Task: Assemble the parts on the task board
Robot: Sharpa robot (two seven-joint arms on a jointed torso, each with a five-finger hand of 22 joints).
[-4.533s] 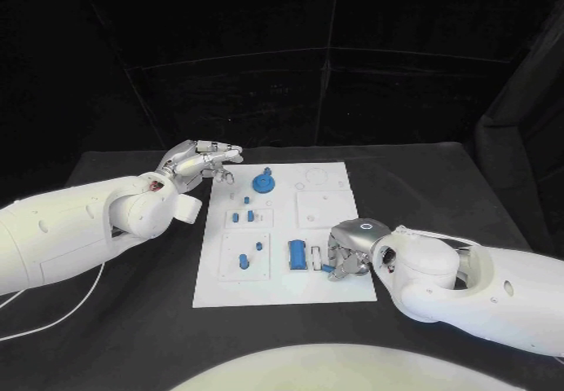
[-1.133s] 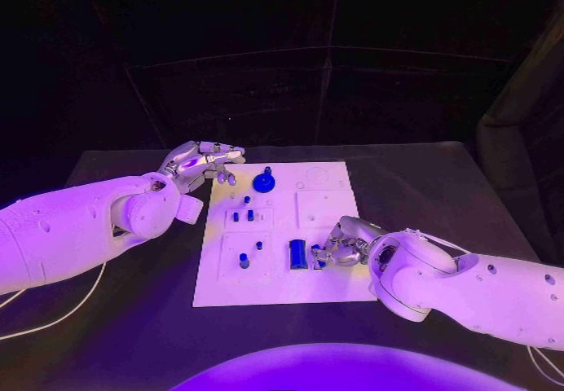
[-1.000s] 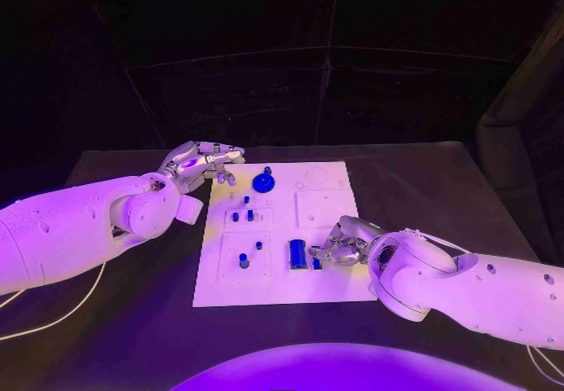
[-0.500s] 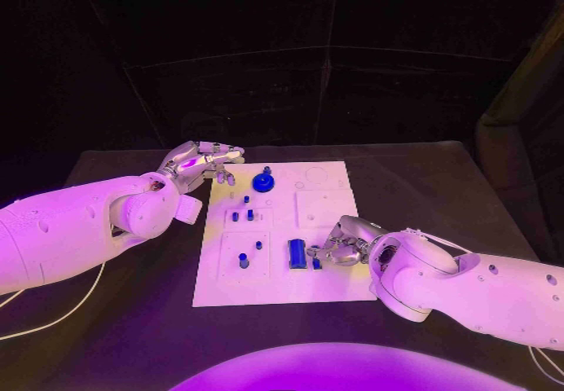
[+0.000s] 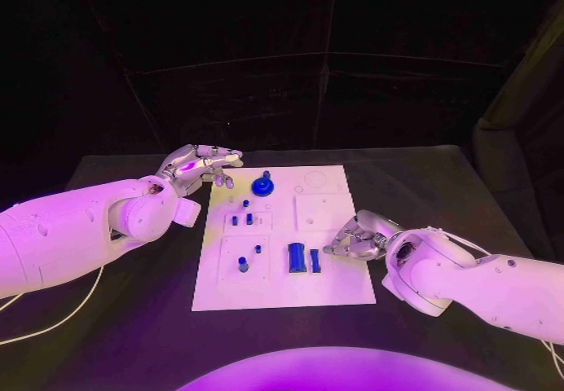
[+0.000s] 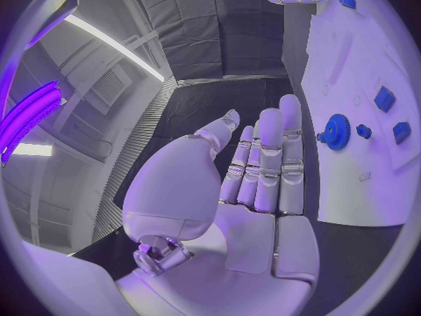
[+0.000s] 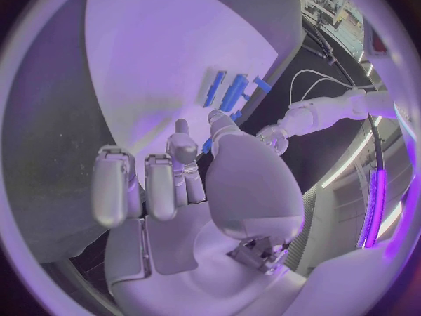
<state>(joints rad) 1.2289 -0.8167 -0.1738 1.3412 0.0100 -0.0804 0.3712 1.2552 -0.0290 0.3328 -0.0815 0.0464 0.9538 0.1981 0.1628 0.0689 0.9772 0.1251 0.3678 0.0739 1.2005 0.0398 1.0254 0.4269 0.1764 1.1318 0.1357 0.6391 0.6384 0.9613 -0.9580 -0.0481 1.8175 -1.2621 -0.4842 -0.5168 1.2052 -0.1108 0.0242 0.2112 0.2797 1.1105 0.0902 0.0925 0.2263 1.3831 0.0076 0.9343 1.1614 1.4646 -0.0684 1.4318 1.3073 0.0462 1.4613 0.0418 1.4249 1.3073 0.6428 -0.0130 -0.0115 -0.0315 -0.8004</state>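
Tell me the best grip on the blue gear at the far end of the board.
Probably pinch the small knob on top of the blue gear from above. The gear seems to lie flat on the task board, so its toothed rim offers little purchase. The left hand, open beside it, is nearest.

You have the white task board (image 5: 330, 287) lying flat at the frame's centre. A blue gear (image 5: 263, 186) stands near its top edge; small blue pegs (image 5: 241, 219) sit mid-left; two long blue blocks (image 5: 303, 259) lie side by side lower centre.
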